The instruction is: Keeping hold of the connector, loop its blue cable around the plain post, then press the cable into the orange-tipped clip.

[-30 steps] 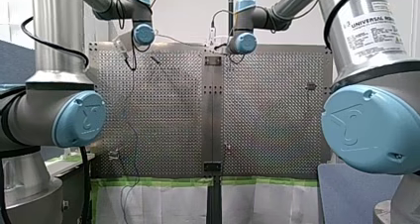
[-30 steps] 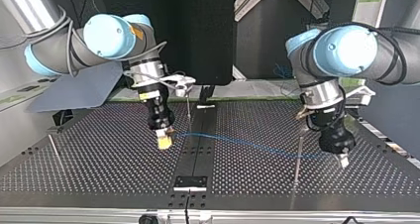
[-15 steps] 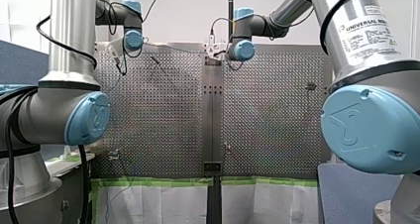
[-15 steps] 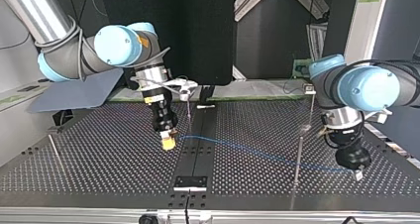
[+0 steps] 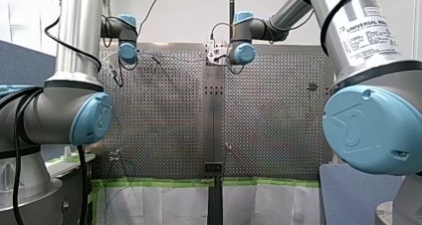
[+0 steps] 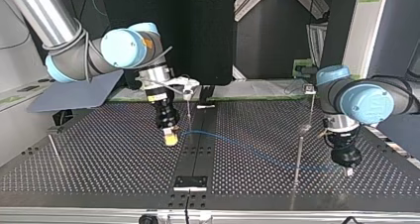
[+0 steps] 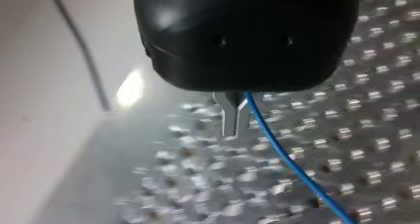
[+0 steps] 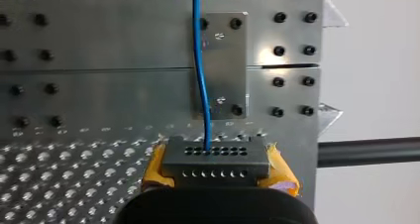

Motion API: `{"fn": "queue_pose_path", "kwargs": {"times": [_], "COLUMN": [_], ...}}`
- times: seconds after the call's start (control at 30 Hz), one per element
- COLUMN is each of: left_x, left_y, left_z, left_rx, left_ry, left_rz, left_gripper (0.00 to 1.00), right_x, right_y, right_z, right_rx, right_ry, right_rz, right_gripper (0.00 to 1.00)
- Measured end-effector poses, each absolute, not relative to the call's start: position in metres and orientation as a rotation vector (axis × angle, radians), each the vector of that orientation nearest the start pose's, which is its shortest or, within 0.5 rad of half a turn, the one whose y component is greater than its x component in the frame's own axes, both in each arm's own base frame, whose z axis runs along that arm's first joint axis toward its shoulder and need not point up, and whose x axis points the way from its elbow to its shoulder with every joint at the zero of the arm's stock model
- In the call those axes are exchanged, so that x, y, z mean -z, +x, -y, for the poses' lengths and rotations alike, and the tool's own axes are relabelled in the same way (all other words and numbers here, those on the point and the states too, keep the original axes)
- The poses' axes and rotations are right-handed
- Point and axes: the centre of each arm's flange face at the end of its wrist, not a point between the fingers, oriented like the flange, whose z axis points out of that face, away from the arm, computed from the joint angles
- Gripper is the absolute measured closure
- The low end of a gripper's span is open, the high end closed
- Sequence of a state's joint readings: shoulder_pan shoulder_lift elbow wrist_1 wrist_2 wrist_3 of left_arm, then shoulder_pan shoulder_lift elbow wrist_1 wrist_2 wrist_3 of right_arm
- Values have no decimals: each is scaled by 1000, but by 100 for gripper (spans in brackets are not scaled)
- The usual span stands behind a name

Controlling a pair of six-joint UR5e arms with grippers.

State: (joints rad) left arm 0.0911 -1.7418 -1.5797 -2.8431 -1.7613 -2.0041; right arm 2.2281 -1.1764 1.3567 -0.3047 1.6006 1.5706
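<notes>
In the right wrist view my right gripper (image 8: 216, 172) has its yellow pads shut on a dark grey connector (image 8: 216, 157). The blue cable (image 8: 200, 75) runs from it over a bolted metal plate (image 8: 228, 35). The top view shows that gripper (image 6: 170, 137) left of the centre strip. From there the cable (image 6: 247, 149) stretches across to my left gripper (image 6: 348, 170), passing a thin plain post (image 6: 298, 157). The left wrist view shows metal fingers (image 7: 229, 117) shut, with the cable (image 7: 282, 154) leaving at their side. I cannot make out an orange-tipped clip.
More thin posts stand on the perforated table (image 6: 99, 174): one by the centre strip (image 6: 188, 110), one at the far right (image 6: 311, 107), one leaning at the left (image 6: 55, 152). A small plate (image 6: 190, 182) sits on the near end of the strip.
My left gripper has swung toward the top view's right and nearer the camera, drawing the cable past the plain post. My right gripper shifted slightly right, holding the connector.
</notes>
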Motion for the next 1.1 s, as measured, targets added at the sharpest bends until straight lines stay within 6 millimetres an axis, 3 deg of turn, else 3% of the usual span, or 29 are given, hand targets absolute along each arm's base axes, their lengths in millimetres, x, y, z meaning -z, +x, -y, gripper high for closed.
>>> {"fn": "queue_pose_path", "kwargs": {"times": [0.37, 0.43, 0.57, 0.87, 0.93, 0.97, 1.03, 1.1], "left_x": [-395, -393, -383, -350, -348, -347, -348, -348], "left_y": [575, 575, 573, 578, 579, 579, 581, 581], "left_z": [77, 79, 84, 94, 96, 96, 97, 99], "left_rx": [266, 279, 304, 345, 351, 355, 372, 394], "left_ry": [-485, -477, -483, -483, -480, -479, -473, -469], "left_rz": [-1395, -1399, -1405, -1451, -1454, -1453, -1447, -1443], "left_gripper": [98, 88, 82, 58, 29, 29, 3, 0], "right_x": [-383, -378, -366, -342, -337, -333, -328, -322], "right_y": [507, 506, 502, 497, 497, 496, 496, 495], "right_z": [437, 436, 434, 428, 427, 426, 424, 422], "right_rx": [-1705, -1701, -1679, -1663, -1662, -1662, -1664, -1666], "right_ry": [1587, 1591, 1591, 1596, 1598, 1598, 1598, 1598], "right_rz": [806, 812, 836, 851, 853, 852, 851, 850], "right_gripper": [100, 100, 100, 100, 100, 100, 100, 100]}}
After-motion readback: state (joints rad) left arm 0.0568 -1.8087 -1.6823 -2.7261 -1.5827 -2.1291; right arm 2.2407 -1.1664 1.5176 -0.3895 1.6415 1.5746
